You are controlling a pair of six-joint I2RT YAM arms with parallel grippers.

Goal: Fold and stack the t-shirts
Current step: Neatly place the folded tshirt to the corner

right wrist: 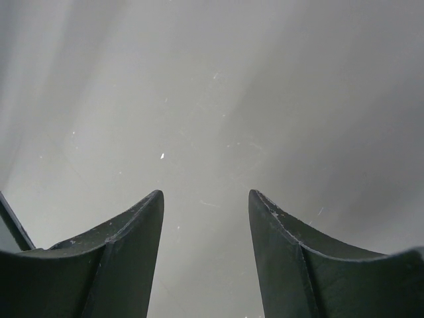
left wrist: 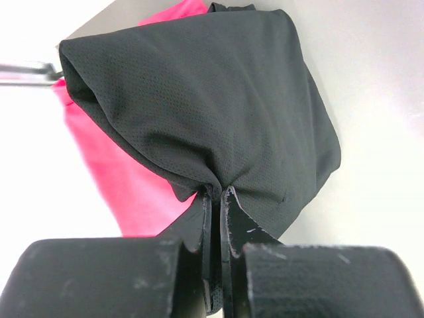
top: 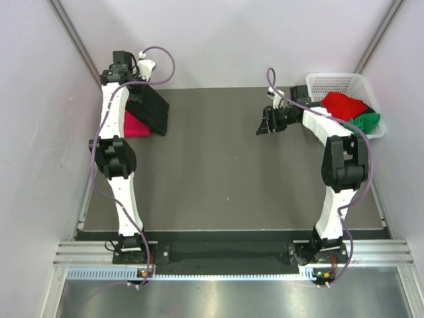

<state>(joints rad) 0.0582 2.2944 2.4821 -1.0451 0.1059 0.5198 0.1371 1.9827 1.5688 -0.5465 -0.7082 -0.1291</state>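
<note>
The left gripper (left wrist: pixel 215 193) pinches a fold of the black t-shirt (left wrist: pixel 199 99) over the crimson-pink t-shirt (left wrist: pixel 126 185) at the table's (top: pixel 232 179) far-left corner, likely to stack it. The right gripper (right wrist: pixel 205 199) hangs wide and empty near the basket (top: pixel 331 83) holding the red t-shirt (top: pixel 341 105) and green t-shirt (top: pixel 366 122).

Bare dark mat (top: pixel 225 172) is lying wide between my arms, giving open passage. The black t-shirt (left wrist: pixel 199 99), pinched in my left gripper (left wrist: pixel 215 193), is draping over the crimson-pink t-shirt (left wrist: pixel 126 185) and crowding the far-left corner. The white basket (top: pixel 331 78) is blocking the far right, near my spread right gripper (right wrist: pixel 205 199).
</note>
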